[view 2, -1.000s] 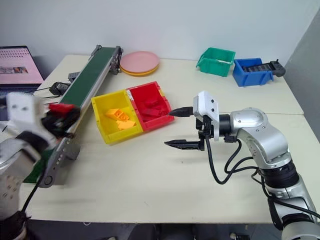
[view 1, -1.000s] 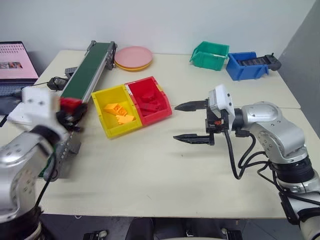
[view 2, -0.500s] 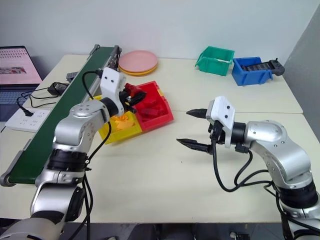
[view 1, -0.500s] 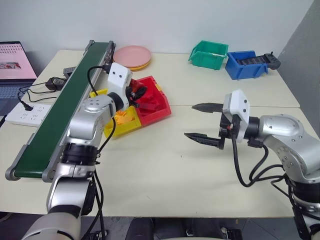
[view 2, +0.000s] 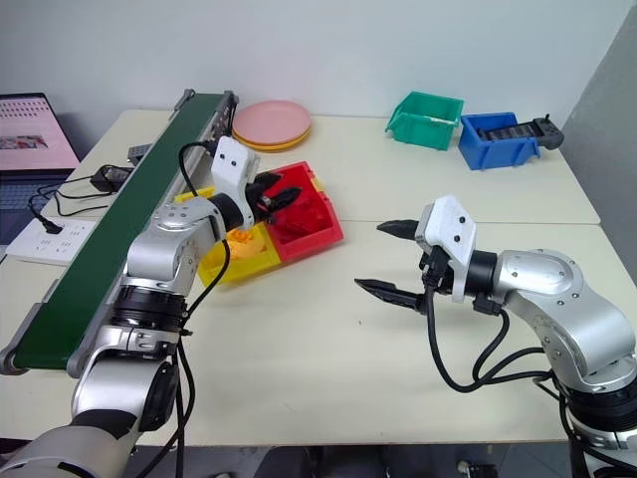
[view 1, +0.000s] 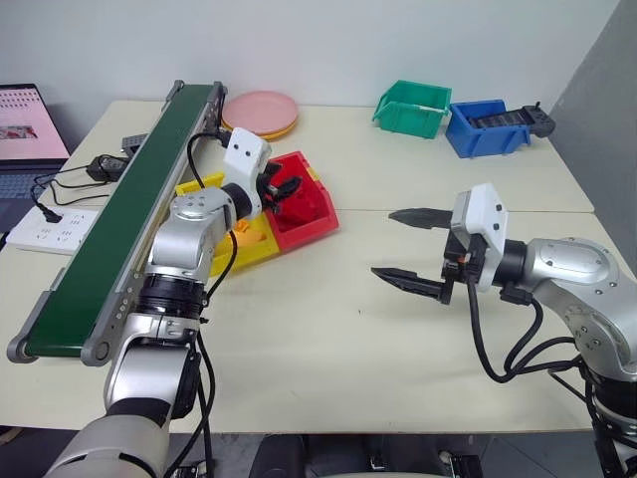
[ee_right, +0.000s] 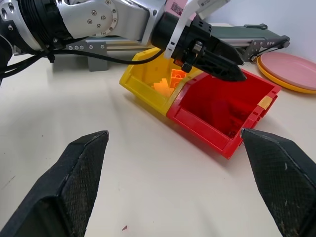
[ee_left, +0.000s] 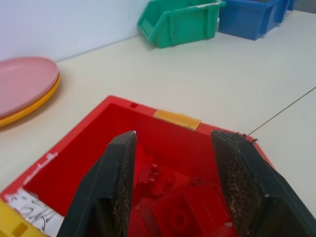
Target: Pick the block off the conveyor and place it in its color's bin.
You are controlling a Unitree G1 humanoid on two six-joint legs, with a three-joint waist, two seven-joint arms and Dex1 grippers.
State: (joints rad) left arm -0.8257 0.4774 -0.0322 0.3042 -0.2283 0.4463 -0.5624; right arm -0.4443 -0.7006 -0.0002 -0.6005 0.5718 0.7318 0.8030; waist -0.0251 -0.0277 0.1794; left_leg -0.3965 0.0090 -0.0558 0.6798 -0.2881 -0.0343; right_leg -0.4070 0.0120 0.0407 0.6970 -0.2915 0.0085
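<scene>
The block (ee_left: 185,210) looks to be lying in the red bin (view 1: 317,211) with other red bricks, just under my left gripper (view 1: 283,190); I can't quite tell it from the rest. On the far left is the long green conveyor (view 1: 109,229). Next comes the yellow bin (view 1: 251,246) with orange bricks, touching the red bin. My left fingers (ee_left: 118,182) are apart and hold nothing. Over to the right, my right gripper (view 1: 405,246) hangs above the bare table (view 1: 318,329), its fingers spread wide and holding nothing.
</scene>
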